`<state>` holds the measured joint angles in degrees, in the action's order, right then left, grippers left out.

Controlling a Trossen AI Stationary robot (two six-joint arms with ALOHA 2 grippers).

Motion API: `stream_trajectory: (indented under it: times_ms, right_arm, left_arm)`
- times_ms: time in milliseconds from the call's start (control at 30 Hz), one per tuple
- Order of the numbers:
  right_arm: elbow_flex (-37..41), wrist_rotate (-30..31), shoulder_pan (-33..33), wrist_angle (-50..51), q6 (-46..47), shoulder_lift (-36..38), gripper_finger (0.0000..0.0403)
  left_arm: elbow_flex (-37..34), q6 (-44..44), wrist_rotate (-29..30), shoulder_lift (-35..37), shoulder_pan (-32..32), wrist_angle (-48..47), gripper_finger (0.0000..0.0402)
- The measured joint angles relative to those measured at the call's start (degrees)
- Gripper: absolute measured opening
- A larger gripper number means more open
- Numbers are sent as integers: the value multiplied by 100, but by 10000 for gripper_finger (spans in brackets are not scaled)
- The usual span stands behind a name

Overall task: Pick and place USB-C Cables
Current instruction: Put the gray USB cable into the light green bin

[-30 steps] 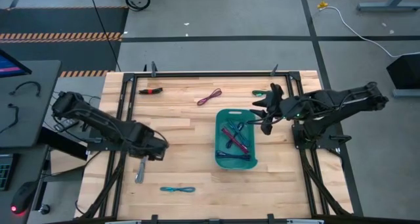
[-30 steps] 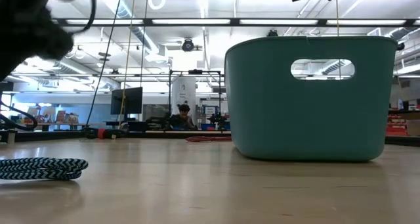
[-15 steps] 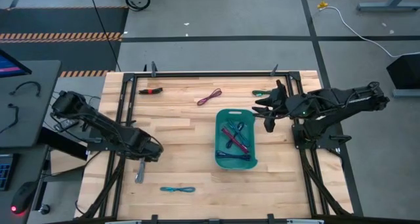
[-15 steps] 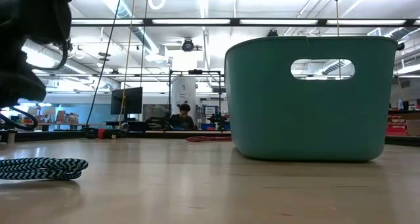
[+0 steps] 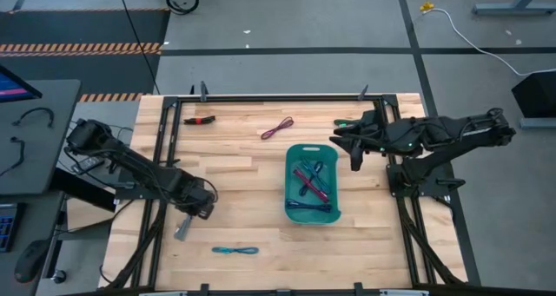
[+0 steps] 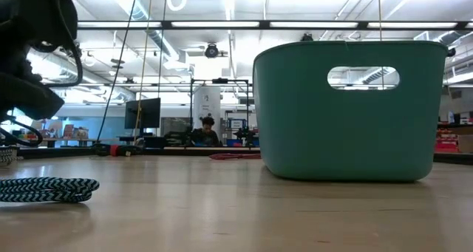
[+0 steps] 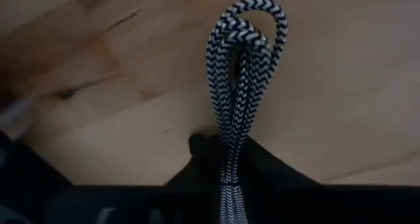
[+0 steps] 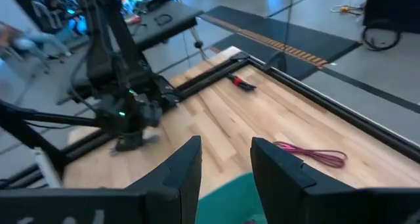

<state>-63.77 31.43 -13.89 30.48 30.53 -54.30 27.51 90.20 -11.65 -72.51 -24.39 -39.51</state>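
A grey braided USB-C cable (image 5: 182,229), black and white in the left wrist view (image 7: 244,73), sits near the table's left near side with my left gripper (image 5: 196,211) shut on it. My right gripper (image 5: 352,153) hovers open over the far right rim of the teal basket (image 5: 334,211), which holds several cables. On the wood lie a red cable (image 5: 200,121), a magenta one (image 5: 277,128), a green one (image 5: 343,122) and a teal one (image 5: 234,251). My left gripper pinches the grey cable bundle between its two fingers at one end, where the strands run together (image 7: 228,159). The rest runs on from the fingertips, looped end (image 7: 252,14) farthest out, over the wood. Whether it is clear of the table, I cannot tell.
The black frame rails (image 5: 165,148) run along the table's left, far and right sides. The teal cable (image 6: 44,189) lies flat near the front edge in the low view, left of the basket (image 6: 347,111). A person sits in the room far behind.
My left gripper has moved down onto the grey cable, which has turned a little on the spot. My right gripper has risen above the basket.
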Motion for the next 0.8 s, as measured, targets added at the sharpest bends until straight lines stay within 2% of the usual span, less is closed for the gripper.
stream_trajectory:
  times_ms: [100,267,433,500,633,800]
  right_arm:
    - [0,-107,-72,4,204,133,136]
    - [0,-97,-207,18,403,438,133]
    - [0,-82,-218,52,445,647,132]
    - [0,-84,-220,49,451,717,132]
    - [0,-101,-315,47,556,904,132]
    - [0,-81,-576,46,574,1188,132]
  left_arm:
    - [358,-675,202,-37,178,-87,24]
    - [1430,-2229,333,-24,890,-139,22]
    - [3026,-3795,972,-131,2153,45,22]
    - [3713,-4434,1024,-300,2657,533,22]
    - [5341,-5834,779,-1136,3174,1258,22]
    - [7701,-7006,110,-2972,3060,367,22]
